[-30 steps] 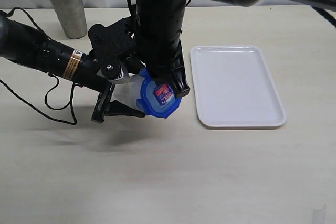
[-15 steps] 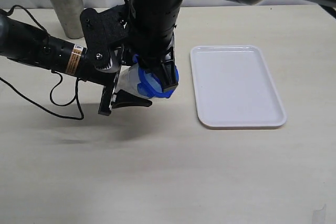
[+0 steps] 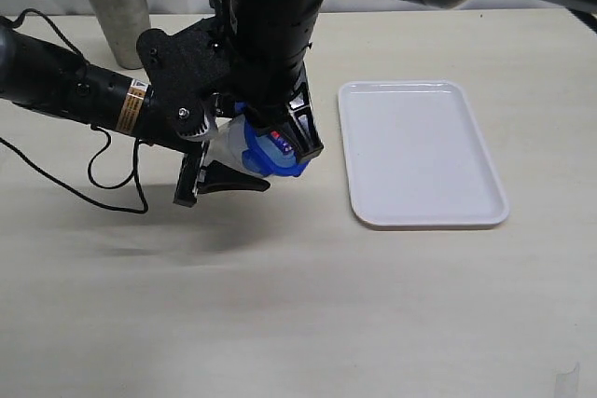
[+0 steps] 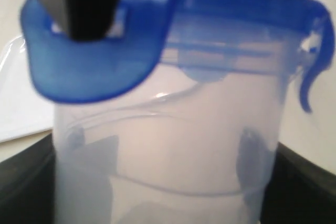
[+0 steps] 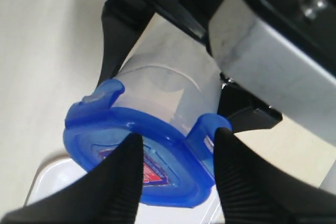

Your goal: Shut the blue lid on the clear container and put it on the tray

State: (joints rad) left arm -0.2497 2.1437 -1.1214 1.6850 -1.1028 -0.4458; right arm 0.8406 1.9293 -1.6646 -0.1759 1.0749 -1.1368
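Observation:
My left gripper (image 3: 227, 152) is shut on the clear container (image 3: 222, 142), which it holds tilted on its side above the table, mouth toward the tray (image 3: 422, 151). The blue lid (image 3: 263, 161) sits on the container's rim. One snap tab (image 4: 89, 61) sticks out unfolded. From above, my right gripper (image 3: 297, 137) reaches down with its fingers apart. One fingertip lies over the lid's (image 5: 105, 135) stickered face and the other fingertip (image 5: 231, 150) is just outside a tab. In the left wrist view the container (image 4: 168, 145) fills the space between the jaws. The white tray is bare.
A grey steel cup (image 3: 119, 11) stands at the back left. A black cable (image 3: 103, 174) loops on the table under the left arm. The right arm's bulk (image 3: 275, 34) hangs over the middle of the table.
The left arm has shifted the container slightly back and left. The right gripper followed, and its finger now covers more of the lid's face. Little has moved in the last half second.

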